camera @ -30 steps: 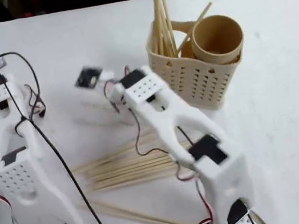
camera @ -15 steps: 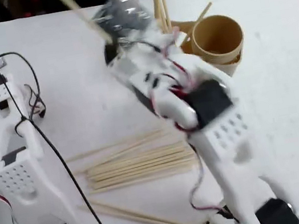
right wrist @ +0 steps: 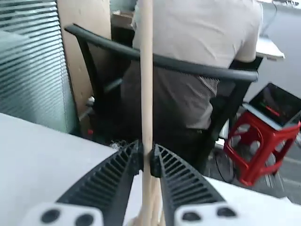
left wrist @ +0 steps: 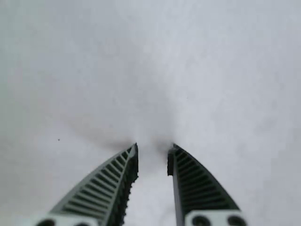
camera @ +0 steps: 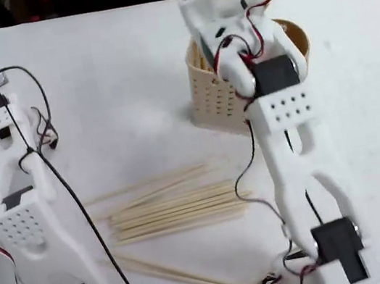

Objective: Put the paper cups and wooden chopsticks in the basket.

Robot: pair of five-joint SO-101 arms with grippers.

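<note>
- Two SO-101 arms stand side by side at a white desk [camera: 105,76], seen from overhead.
- Just right of centre stands a cream, perforated basket [camera: 209,102], and the right arm [camera: 282,118] stretches out from the near edge over the top of it.
- At the end of that arm, the right hand [right wrist: 146,157] is clamped on a single wooden chopstick [right wrist: 146,70]. The stick is pinched between the ribbed fingers [right wrist: 117,179] and runs straight up through the wrist view.
- One paper cup [camera: 298,38] sits in the basket, its tan rim showing just to the right of the arm.
- Between the two arms, a loose bundle of chopsticks [camera: 173,211] lies flat on the desk, running roughly left to right.
- A few stray sticks [camera: 176,273] lie at a slant nearer the desk's near edge, just beside the bundle.
- Along the left side of the desk lies the left arm [camera: 19,216], well apart from the basket and the cup.
- Its left hand [left wrist: 153,153] points down at bare desk, fingers a narrow gap apart with nothing between them.
</note>
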